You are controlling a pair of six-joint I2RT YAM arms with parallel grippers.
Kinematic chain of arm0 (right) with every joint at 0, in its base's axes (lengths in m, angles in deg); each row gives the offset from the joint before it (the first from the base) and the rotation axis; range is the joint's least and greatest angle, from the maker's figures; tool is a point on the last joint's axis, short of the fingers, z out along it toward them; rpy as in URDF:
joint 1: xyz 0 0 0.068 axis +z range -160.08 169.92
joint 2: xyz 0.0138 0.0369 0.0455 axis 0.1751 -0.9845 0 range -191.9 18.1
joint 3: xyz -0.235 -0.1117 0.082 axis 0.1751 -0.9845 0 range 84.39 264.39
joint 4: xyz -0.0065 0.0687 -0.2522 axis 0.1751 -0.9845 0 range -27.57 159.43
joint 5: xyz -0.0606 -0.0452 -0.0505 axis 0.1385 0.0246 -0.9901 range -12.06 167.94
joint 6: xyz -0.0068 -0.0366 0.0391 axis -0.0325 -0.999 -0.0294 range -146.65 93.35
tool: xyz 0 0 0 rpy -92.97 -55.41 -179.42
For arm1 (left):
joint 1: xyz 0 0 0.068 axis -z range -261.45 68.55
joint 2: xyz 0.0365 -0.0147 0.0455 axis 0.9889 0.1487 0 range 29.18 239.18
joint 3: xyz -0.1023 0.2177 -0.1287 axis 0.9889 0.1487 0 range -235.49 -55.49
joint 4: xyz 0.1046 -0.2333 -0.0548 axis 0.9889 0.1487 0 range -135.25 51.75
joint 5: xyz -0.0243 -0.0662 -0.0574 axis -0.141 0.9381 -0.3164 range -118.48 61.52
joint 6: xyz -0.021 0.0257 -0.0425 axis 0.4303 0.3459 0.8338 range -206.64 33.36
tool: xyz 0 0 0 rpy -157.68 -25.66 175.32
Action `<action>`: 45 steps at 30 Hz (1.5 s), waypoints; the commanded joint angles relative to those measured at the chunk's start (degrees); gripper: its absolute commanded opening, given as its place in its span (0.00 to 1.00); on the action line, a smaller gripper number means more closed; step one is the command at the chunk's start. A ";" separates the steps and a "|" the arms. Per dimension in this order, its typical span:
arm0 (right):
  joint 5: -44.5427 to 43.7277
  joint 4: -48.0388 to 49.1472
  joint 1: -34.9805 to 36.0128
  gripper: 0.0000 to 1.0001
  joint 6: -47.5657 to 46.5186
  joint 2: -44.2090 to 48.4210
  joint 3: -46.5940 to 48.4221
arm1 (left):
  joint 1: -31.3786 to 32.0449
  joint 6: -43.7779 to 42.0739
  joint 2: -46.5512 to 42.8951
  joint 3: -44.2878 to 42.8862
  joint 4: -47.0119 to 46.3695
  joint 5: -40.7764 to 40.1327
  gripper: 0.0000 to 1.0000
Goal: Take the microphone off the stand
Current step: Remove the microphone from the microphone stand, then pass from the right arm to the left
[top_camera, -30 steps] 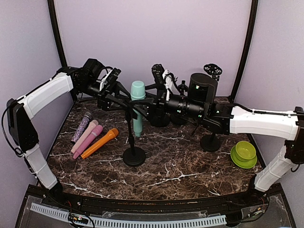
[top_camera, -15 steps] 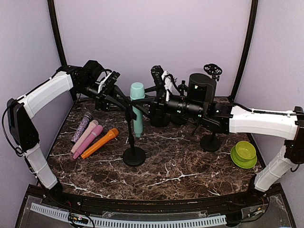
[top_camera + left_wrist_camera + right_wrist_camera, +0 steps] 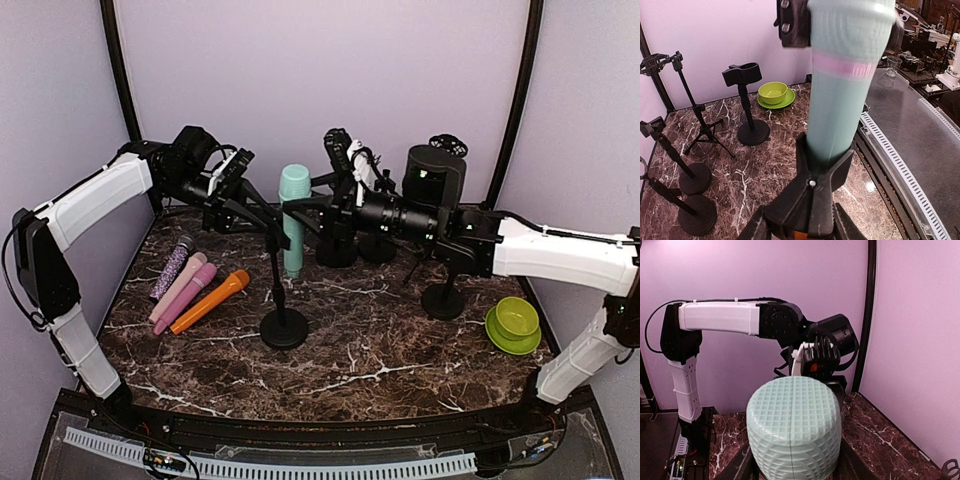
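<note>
A mint-green microphone point(image 3: 293, 222) stands upright with its lower body in the black clip point(image 3: 815, 197) of a microphone stand point(image 3: 283, 328) at the table's middle. My left gripper point(image 3: 256, 217) is shut on the tail of that clip, and its fingers point(image 3: 754, 231) flank it in the left wrist view. The microphone point(image 3: 842, 95) rises out of the clip's jaws. My right gripper point(image 3: 308, 206) is shut on the microphone's upper body from the right. In the right wrist view the gridded head point(image 3: 794, 432) fills the space between the fingers point(image 3: 736, 466).
Several loose microphones lie at the left: glittery purple point(image 3: 172, 266), pink point(image 3: 178, 284), magenta point(image 3: 192, 294) and orange point(image 3: 211, 300). A green bowl on a saucer point(image 3: 513, 323) sits at the right. Other black stands point(image 3: 443, 298) point(image 3: 337, 250) stand behind and to the right.
The right gripper and the microphone have risen a little and shifted slightly right. The left gripper stays on the clip.
</note>
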 commanded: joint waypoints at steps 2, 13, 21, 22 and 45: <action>-2.31 8.91 -0.22 0.42 -1.68 7.91 2.37 | 0.23 2.30 -3.05 1.94 -3.60 -2.03 0.00; -2.62 15.81 -0.23 0.42 0.92 11.06 0.34 | 0.27 7.80 -6.18 2.73 -6.73 -4.53 0.67; -2.54 20.24 -0.38 0.39 10.98 13.49 -1.95 | -1.05 11.93 -11.10 4.08 -7.67 -8.01 0.98; -2.36 20.66 -0.42 0.39 12.02 13.41 -1.86 | -1.47 13.25 -11.68 4.12 -8.43 -7.98 0.99; 4.09 24.17 4.54 0.29 25.48 -13.93 15.66 | -2.66 34.72 -26.79 12.50 -14.08 -4.19 0.82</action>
